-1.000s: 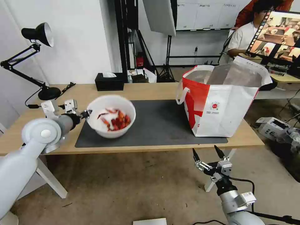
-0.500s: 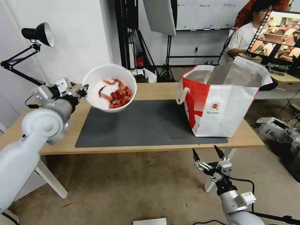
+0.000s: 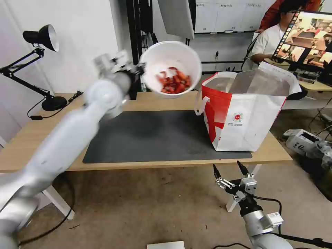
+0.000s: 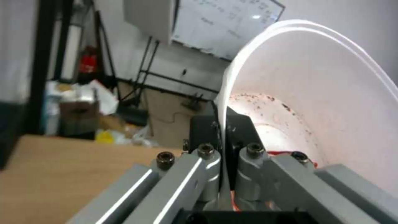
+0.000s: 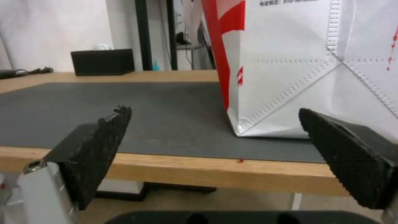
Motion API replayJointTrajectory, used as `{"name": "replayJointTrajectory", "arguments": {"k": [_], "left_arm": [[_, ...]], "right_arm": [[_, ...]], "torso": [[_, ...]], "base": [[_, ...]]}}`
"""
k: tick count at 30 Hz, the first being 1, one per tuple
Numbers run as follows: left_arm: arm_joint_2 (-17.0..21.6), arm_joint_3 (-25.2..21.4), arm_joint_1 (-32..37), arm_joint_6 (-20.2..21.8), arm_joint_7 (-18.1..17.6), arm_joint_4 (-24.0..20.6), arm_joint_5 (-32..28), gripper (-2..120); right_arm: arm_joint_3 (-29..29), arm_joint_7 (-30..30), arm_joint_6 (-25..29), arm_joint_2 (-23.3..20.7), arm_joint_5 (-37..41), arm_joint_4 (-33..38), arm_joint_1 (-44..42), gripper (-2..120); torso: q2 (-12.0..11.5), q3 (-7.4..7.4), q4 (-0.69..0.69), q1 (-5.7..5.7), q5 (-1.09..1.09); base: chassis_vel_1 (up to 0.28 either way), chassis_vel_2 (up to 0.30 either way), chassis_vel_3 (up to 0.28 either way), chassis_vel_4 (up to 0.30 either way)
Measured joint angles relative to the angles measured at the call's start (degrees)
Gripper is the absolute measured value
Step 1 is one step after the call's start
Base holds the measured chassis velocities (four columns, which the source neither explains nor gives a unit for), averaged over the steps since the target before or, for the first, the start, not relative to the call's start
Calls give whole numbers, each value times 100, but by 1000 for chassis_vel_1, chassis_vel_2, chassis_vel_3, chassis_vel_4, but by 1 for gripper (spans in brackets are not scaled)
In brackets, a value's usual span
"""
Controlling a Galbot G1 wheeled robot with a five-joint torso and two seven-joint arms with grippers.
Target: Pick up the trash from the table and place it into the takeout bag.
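Bowl [image 3: 171, 69] of shells airborne above tabletop [image 3: 31, 138], rim pinched by left end effector [image 3: 141, 67]; bag [image 3: 247, 110] mouth lies to its right and lower, close by. Right end effector [image 3: 228, 169] idles wide apart, empty, in front of tabletop edge.

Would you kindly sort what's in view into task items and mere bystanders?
Task items: white bowl of crayfish shells, pinched by left gripper; takeout bag; table.
Bystanders: desk lamp, tissue box, idle right gripper.
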Motion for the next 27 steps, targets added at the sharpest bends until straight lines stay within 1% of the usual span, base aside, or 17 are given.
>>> {"name": "replayJointTrajectory", "arguments": {"k": [1, 2, 5, 6, 7, 9, 10, 13, 14, 16, 17, 19, 20, 21, 22, 23, 27], "left_arm": [[-203, 87, -172, 1, -4, 182, 37, 0], [-203, 87, -172, 1, -4, 182, 37, 0], [-775, 255, -537, 0, -65, 702, 209, 0], [-775, 255, -537, 0, -65, 702, 209, 0], [-1039, 313, -651, -6, -86, 966, 338, 0], [-1392, 405, -768, -30, -82, 1330, 573, 0], [-1392, 405, -768, -30, -82, 1330, 573, 0], [-1851, 595, -812, -132, 23, 1745, 1053, 0], [-1851, 595, -812, -132, 23, 1745, 1053, 0], [-2108, 771, -801, -266, 157, 1946, 1498, 0], [-2108, 771, -801, -266, 157, 1946, 1498, 0], [-2267, 968, -765, -380, 288, 2084, 1911, 0], [-2290, 1027, -752, -405, 338, 2112, 2046, 0], [-2290, 1027, -752, -405, 338, 2112, 2046, 0], [-2300, 1148, -723, -442, 429, 2153, 2328, 0], [-2294, 1228, -692, -462, 502, 2164, 2479, 0], [-2258, 1351, -637, -464, 619, 2134, 2569, 0]], "right_arm": [[0, 0, 0, 0, 0, 0, 0, 100], [0, 0, 0, 0, 0, 0, 0, 100], [0, 0, 0, 0, 0, 0, 0, 100], [0, 0, 0, 0, 0, 0, 0, 100], [0, 0, 0, 0, 0, 0, 0, 100], [0, 0, 0, 0, 0, 0, -1, 100], [0, 0, 0, 0, 0, 0, -1, 100], [0, 0, 0, 0, 0, 0, 0, 100], [0, 0, 0, 0, 0, 0, 0, 100], [0, 0, 0, 0, 0, 0, 0, 100], [0, 0, 0, 0, 0, 0, 0, 100], [0, 0, 0, 0, 0, 0, 0, 100], [0, 0, 0, 0, 0, 0, 0, 100], [0, 0, 0, 0, 0, 0, 0, 100], [0, 0, 0, 0, 0, 0, 0, 100], [0, 0, 0, 0, 0, 0, 0, 100], [0, 0, 0, 0, 0, 0, 0, 100]], "torso": [[0, 0, 2, 0, 2], [0, 0, 2, 0, 2], [0, 0, 3, -1, 0], [0, 0, 3, -1, 0], [0, 0, 3, -1, 0], [0, 0, 2, -1, 1], [0, 0, 2, -1, 1], [0, 1, 3, -1, -1], [0, 1, 3, -1, -1], [0, 0, 2, -1, 0], [0, 0, 2, -1, 0], [0, 0, 2, -1, 0], [-1, 0, 2, -1, -1], [-1, 0, 2, -1, -1], [0, 0, 3, -1, -1], [0, 0, 4, -1, -1], [-1, 0, 4, -1, -2]], "base": [[0, 0, 0, 0], [0, 0, 0, 0], [0, 0, 0, 0], [0, 0, 0, 0], [0, 0, 0, 0], [0, 0, 0, 0], [0, 0, 0, 0], [0, 0, 0, 0], [0, 0, 0, 0], [0, 0, 0, 0], [0, 0, 0, 0], [0, 0, 0, 0], [0, 0, 0, 0], [0, 0, 0, 0], [0, 0, 0, 0], [0, 0, 0, 0], [0, 0, 0, 0]]}}
